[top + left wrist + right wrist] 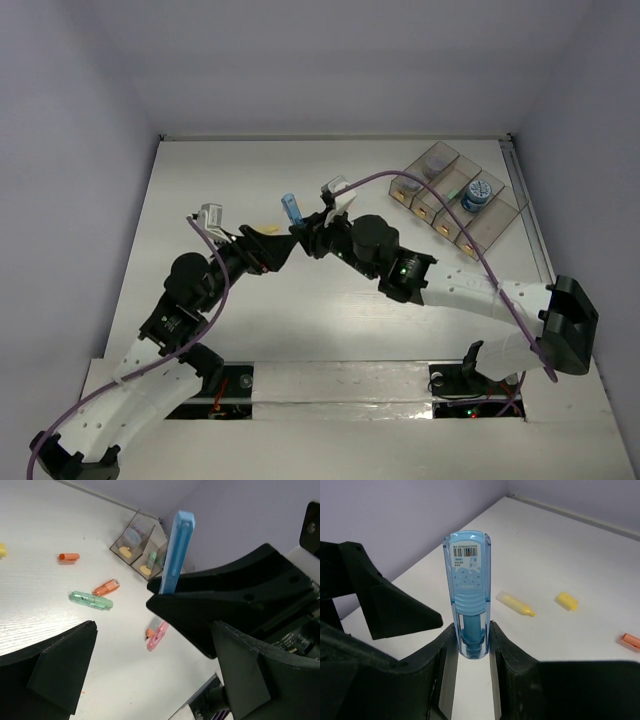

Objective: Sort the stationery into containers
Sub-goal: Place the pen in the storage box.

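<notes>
The table (300,330) is white with thin, faint lines in it, and both arms are fixed at its near edge. In the middle of the table the two grippers meet, tip to tip. The left gripper (268,245) has its fingers spread wide apart and grips nothing. The right gripper (470,635) is squeezed onto the bottom end of a light-blue stick (468,595), which stands straight up above the table. The stick is see-through blue with a darker blue part inside (a little white barcode sticker sits near its top). More stationery lies loose on the table past the grippers: a green stick (91,600), an orange stick (105,587) just beside it, an orange stub (69,556), a pink stick (157,635), a yellow stick (516,604) and a yellow stub (567,601). At the far right stand the containers (507,212), four clear brownish bins joined in a row. A blue roll (475,195) and a grey-purple roll (435,168) sit in them, along with small yellow bits. Plain pale purple-grey walls (330,60) close in the table on the left, far and right sides.
</notes>
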Robot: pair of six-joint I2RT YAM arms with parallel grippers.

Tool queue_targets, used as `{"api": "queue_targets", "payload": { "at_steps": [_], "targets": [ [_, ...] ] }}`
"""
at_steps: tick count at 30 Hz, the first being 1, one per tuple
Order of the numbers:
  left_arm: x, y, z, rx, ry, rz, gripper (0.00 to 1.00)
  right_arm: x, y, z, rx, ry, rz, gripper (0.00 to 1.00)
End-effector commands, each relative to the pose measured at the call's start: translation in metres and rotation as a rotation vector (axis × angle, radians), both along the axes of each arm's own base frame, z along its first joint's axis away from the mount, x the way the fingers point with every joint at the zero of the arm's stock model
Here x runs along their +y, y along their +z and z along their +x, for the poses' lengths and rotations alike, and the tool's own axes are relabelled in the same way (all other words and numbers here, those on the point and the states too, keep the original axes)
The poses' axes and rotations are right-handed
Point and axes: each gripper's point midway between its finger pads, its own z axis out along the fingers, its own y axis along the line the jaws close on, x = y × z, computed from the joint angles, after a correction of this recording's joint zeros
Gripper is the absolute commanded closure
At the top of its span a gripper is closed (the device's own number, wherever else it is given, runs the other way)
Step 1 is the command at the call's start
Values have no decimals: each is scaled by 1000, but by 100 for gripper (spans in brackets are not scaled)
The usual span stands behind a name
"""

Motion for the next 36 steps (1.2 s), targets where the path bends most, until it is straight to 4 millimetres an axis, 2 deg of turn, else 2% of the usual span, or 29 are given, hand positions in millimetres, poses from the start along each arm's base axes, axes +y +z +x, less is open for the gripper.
{"api": "queue_targets", "payload": {
  "at_steps": [1, 4, 8, 9, 10, 11, 12, 13, 15, 16, 19, 20, 22, 23, 24, 28, 31, 36],
  "targets": [
    [3, 25, -8, -68, -15, 18, 1, -14, 29, 13, -37, -70, 97, 100],
    [10, 35, -11, -105, 7, 26, 1, -26, 15, 25, -11, -115, 70, 100],
    [25, 49, -16, -167, 53, 49, 1, -66, -7, 54, 54, -243, 27, 100],
    [28, 45, -18, -163, 59, 72, 1, -94, -5, 70, 62, -319, 29, 100],
    [34, 54, -24, -195, 68, 71, 1, -115, -23, 75, 104, -371, -15, 100],
    [38, 56, -28, -211, 69, 84, 1, -135, -26, 82, 120, -422, -12, 100],
    [47, 52, -28, -218, 101, 132, 1, -158, -20, 84, 134, -467, 25, 100],
    [55, 62, -36, -256, 115, 130, 1, -195, -30, 96, 172, -561, 12, 100],
    [68, 63, -42, -278, 151, 185, 1, -233, -49, 98, 240, -653, 6, 100],
    [78, 74, -48, -311, 177, 181, 1, -264, -50, 103, 251, -740, 19, 100],
    [93, 84, -61, -386, 214, 193, 1, -311, -73, 102, 331, -884, 14, 100],
    [96, 85, -63, -402, 222, 191, 1, -335, -76, 103, 347, -945, 46, 100],
    [99, 76, -64, -417, 231, 199, 1, -360, -90, 100, 390, -1005, 50, 100],
    [97, 71, -64, -415, 226, 200, 1, -382, -96, 100, 412, -1056, 64, 100],
    [95, 66, -63, -411, 217, 200, 1, -391, -103, 98, 434, -1077, 61, 100],
    [96, 74, -74, -459, 191, 176, 1, -427, -125, 92, 514, -1149, 56, 100],
    [98, 77, -82, -482, 183, 154, 1, -442, -134, 88, 547, -1166, 62, 100],
    [101, 79, -86, -491, 181, 138, 1, -447, -155, 94, 625, -1144, 54, 100]
  ]
}}
